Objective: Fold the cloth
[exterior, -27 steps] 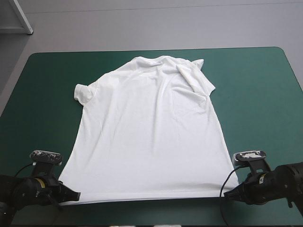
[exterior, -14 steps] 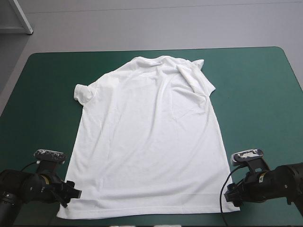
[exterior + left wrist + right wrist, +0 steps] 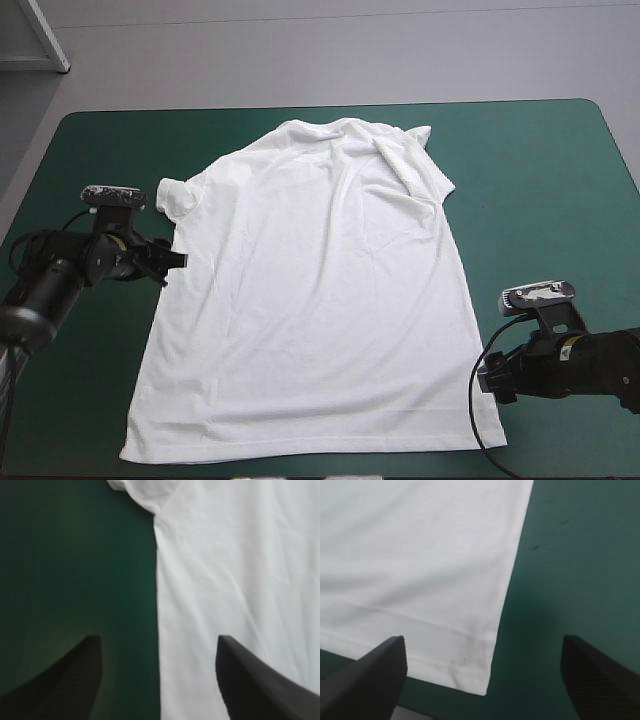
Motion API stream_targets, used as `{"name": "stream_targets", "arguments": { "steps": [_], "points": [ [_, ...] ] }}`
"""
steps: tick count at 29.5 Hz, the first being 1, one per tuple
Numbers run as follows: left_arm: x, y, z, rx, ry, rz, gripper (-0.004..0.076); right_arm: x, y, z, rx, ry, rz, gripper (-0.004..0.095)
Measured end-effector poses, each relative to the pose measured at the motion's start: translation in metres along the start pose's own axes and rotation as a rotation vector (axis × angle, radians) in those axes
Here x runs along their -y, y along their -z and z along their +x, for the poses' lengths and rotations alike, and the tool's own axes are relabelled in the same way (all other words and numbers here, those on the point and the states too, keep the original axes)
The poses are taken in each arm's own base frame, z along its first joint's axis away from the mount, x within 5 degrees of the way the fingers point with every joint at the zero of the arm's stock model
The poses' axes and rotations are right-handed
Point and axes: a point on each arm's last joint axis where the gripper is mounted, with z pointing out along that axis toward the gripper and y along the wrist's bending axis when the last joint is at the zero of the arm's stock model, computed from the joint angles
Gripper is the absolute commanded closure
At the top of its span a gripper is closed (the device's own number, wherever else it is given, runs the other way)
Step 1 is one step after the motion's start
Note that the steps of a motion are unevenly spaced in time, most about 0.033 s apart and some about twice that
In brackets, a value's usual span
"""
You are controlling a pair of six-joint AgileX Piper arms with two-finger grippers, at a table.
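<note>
White T-shirt (image 3: 310, 300) spread flat on teal-green counter (image 3: 540, 180), collar toward far edge. Left tool (image 3: 172, 262) wide open, holding nothing, straddles shirt's left side edge just below the sleeve. Right tool (image 3: 493, 378) wide open, holding nothing, hem's right corner between its jaws.

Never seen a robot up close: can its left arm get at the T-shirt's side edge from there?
Probably yes: the left claw hangs open with the T-shirt's edge between its fingers, nothing in the way.
</note>
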Motion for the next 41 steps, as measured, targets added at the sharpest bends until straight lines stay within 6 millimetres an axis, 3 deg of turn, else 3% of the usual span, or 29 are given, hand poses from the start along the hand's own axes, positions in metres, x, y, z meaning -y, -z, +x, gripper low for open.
{"name": "stream_targets", "arguments": {
  "steps": [3, 10, 15, 22, 27, 31, 36, 41],
  "points": [
    [-0.012, -0.041, -0.018, -0.044, 0.052, 0.003, 0.0256, 0.0, 0.005, -0.003, 0.016, -0.004, 0.013, 0.0145],
    [-0.013, -0.109, -0.042, -0.111, 0.057, 0.02, 0.0256, 0.002, 0.009, -0.008, 0.04, 0.004, 0.042, 0.016],
    [-0.012, -0.139, -0.053, -0.132, 0.068, 0.033, 0.0256, 0.004, 0.003, -0.012, 0.012, -0.003, 0.046, 0.0166],
    [-0.011, -0.154, -0.053, -0.14, 0.085, 0.044, 0.0256, 0.006, -0.011, -0.028, 0.018, -0.012, 0.049, 0.0166],
    [-0.008, -0.157, -0.051, -0.158, 0.11, 0.068, 0.0294, 0.007, -0.017, -0.053, 0.046, -0.015, 0.051, 0.0166],
    [-0.004, -0.159, -0.052, -0.16, 0.106, 0.078, 0.0433, 0.007, -0.022, -0.08, 0.071, -0.016, 0.053, 0.0166],
    [-0.002, -0.159, -0.052, -0.163, 0.095, 0.083, 0.0696, 0.01, -0.035, -0.118, 0.085, -0.002, 0.061, 0.0223],
    [0.0, -0.159, -0.052, -0.163, 0.074, 0.093, 0.0702, 0.013, -0.058, -0.156, 0.07, 0.026, 0.064, 0.0253]
  ]
}}
